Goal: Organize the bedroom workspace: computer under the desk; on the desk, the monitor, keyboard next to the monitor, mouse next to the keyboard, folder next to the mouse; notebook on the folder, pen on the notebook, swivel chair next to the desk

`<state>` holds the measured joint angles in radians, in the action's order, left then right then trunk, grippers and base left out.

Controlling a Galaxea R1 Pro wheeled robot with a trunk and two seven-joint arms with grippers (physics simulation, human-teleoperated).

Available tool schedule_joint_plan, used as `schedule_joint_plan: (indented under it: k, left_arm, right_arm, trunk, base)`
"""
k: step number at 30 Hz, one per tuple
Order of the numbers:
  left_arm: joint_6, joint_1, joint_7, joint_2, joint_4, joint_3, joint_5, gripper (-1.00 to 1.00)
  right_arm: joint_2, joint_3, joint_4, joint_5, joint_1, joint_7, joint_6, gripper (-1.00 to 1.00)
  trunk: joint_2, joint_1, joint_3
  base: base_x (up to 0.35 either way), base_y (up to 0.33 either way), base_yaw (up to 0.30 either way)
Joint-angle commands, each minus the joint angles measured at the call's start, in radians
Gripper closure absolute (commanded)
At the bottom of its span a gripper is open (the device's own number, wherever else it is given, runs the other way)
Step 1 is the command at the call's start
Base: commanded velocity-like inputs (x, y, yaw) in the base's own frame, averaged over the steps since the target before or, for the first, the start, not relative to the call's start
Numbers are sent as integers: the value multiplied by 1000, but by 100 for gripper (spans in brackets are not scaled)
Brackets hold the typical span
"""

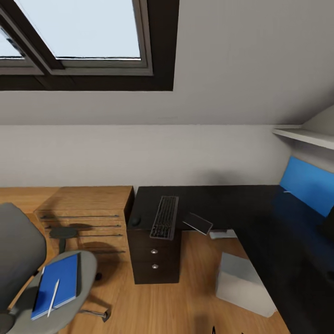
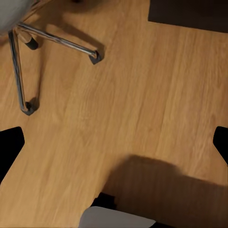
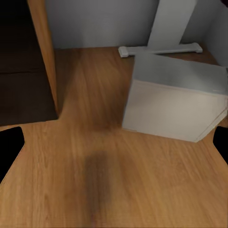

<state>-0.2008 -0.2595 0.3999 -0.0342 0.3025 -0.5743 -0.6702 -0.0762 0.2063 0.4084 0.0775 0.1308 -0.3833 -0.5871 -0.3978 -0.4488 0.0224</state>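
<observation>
The black desk [image 1: 218,197] carries the keyboard [image 1: 165,217], with the dark mouse [image 1: 135,221] beside it. A dark flat notebook [image 1: 198,223] sticks out tilted over the desk's edge. The pale computer [image 1: 243,280] [image 3: 175,102] stands on the floor by the desk. At the left, the grey swivel chair [image 1: 18,250] holds the blue folder [image 1: 58,283], and a white pen [image 1: 53,297] lies on the folder. A black shape at the far right [image 1: 329,228] may be the monitor; I cannot tell. Left gripper [image 2: 114,152] and right gripper [image 3: 114,152] both hang open over bare floor.
A light-wood cabinet [image 1: 86,211] stands between the chair and the desk's black drawers [image 1: 154,260]. The chair's chrome legs and castors [image 2: 57,42] are close to my left gripper. A wooden panel [image 3: 42,52] and a pale flat piece [image 3: 161,47] flank the computer.
</observation>
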Motion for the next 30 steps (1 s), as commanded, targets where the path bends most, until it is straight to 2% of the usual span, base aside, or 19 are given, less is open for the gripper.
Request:
schedule_joint_plan:
  k: [1, 6, 8, 12, 14, 16, 17, 18, 21, 22, 23, 25, 26, 27, 28, 29, 30]
  left_arm:
    - [-5, -1, 5, 0, 0, -9, -9, -100]
    - [-5, -1, 5, -1, 0, -9, -9, -100]
    - [-9, -1, 5, -14, 0, -8, -7, -100]
    - [-10, -1, 5, -19, 9, -10, -5, -100]
    - [-11, -1, 3, -19, 33, -11, -5, -100]
    - [-6, -1, 3, -16, 110, -9, -5, -100]
    - [59, -1, 10, 38, 365, -10, -8, -100]
    - [100, -1, 11, 49, 413, -11, -8, -100]
    - [174, -1, 13, 62, 489, -11, -11, -100]
    - [224, -1, 15, 69, 540, -11, -13, -100]
    - [248, -1, 17, 72, 566, -10, -14, -100]
    - [329, -1, 30, 90, 673, -8, -21, -100]
    - [345, -1, 36, 93, 699, -8, -25, -100]
    - [373, -1, 50, 100, 749, -7, -36, -100]
    - [384, -1, 60, 103, 773, -7, -43, -100]
    - [405, -1, 83, 108, 818, -6, -62, -100]
    - [415, -1, 97, 110, 839, -6, -73, -100]
  right_arm:
    - [1, 8, 0, 8, 1, -6, -3, -100]
    - [1, 8, 0, 8, 1, -5, -3, -100]
    - [1, 8, 0, 7, 1, -5, -3, -100]
    - [1, 8, 8, 6, 1, -5, -4, -100]
    - [1, 8, 14, 6, 1, -5, -4, -100]
    - [1, 8, 58, 7, 2, -7, -2, -100]
    - [1, 6, 266, 38, 3, -10, 29, -100]
    - [1, 6, 308, 61, 3, -11, 42, -100]
    - [1, 6, 373, 114, 3, -10, 76, -100]
    - [1, 6, 416, 159, 3, -9, 108, -100]
    - [2, 6, 438, 183, 4, -8, 125, -100]
    - [4, 6, 520, 286, 3, -7, 198, -100]
    - [4, 6, 540, 313, 3, -6, 215, -100]
    - [5, 6, 580, 365, 3, -3, 247, -100]
    - [5, 6, 599, 390, 3, 0, 262, -100]
    - [5, 7, 632, 438, 3, 11, 289, -100]
    - [5, 6, 648, 461, 3, 18, 302, -100]
  trunk:
    - [-2, -1, 2]
    - [-2, -1, 3]
    - [-2, -1, 3]
    - [-2, -1, 3]
    - [-2, -1, 3]
    - [-2, -1, 3]
    - [-2, -1, 3]
    - [-2, -1, 3]
    - [-2, -1, 3]
    - [-2, -1, 3]
    - [-2, -1, 3]
    - [-2, -1, 3]
    - [-2, -1, 3]
    - [-2, -1, 3]
    - [-9, -5, 6]
    - [-16, -9, 9]
    - [-23, -13, 12]
  base:
    - [324, 1, 60]
    - [324, 1, 22]
    - [322, 133, 1]
    - [317, 167, 0]
    - [307, 181, 0]
    - [301, 186, 0]
    - [145, 66, 0]
    - [93, 42, 0]
    - [60, 28, 0]
    - [30, 14, 0]
    - [24, 11, 0]
    - [13, 6, 0]
    - [8, 4, 0]
    - [5, 2, 0]
    - [4, 2, 0]
    - [3, 1, 0]
    - [2, 1, 0]
